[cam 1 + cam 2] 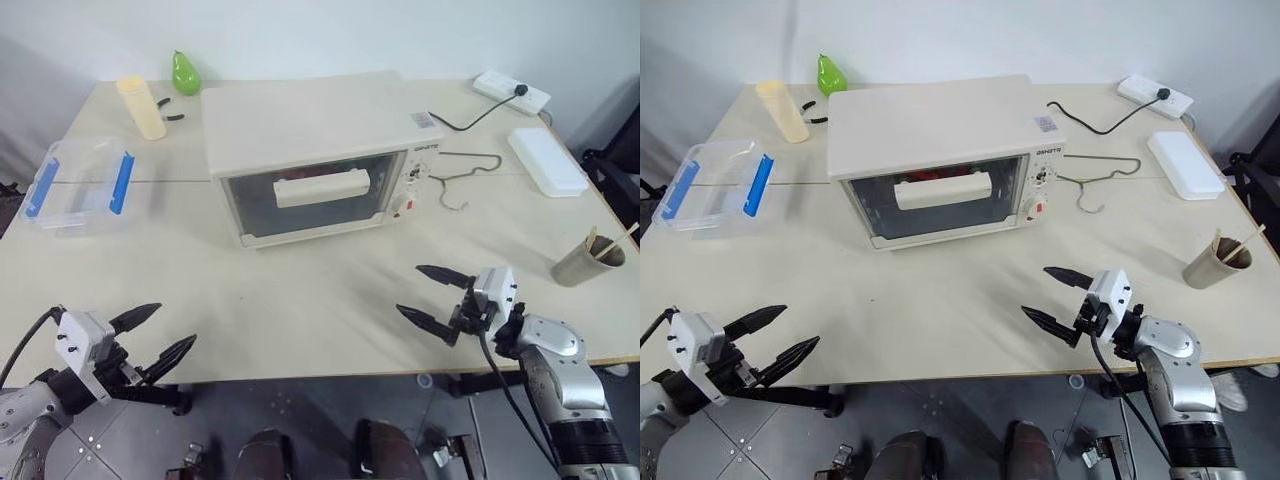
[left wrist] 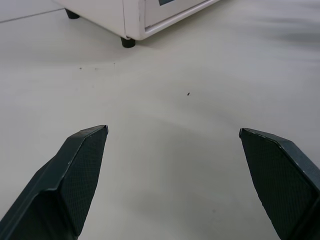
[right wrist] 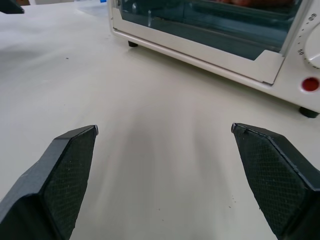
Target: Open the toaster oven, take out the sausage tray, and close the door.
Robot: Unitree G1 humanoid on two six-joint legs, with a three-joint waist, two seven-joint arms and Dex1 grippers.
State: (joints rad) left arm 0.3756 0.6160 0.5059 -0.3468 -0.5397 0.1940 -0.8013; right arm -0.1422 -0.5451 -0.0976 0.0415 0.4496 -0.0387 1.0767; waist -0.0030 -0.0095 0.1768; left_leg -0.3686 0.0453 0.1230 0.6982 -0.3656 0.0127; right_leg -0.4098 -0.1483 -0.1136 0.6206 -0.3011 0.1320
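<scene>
Left eye view: toaster oven [image 1: 320, 160] well beyond right gripper [image 1: 432, 296].

Toaster oven [image 1: 310, 160] on worktop [image 1: 300, 300], ahead of and between left gripper [image 1: 160, 338] and right gripper [image 1: 432, 295]; cup [image 1: 585, 260] right of right gripper.

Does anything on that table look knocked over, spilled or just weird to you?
Nothing is spilled or toppled. The one oddity is a bent grey wire hanger lying flat on the pale table, right of the cream-white boxy toaster oven, whose glass door is shut.
</scene>
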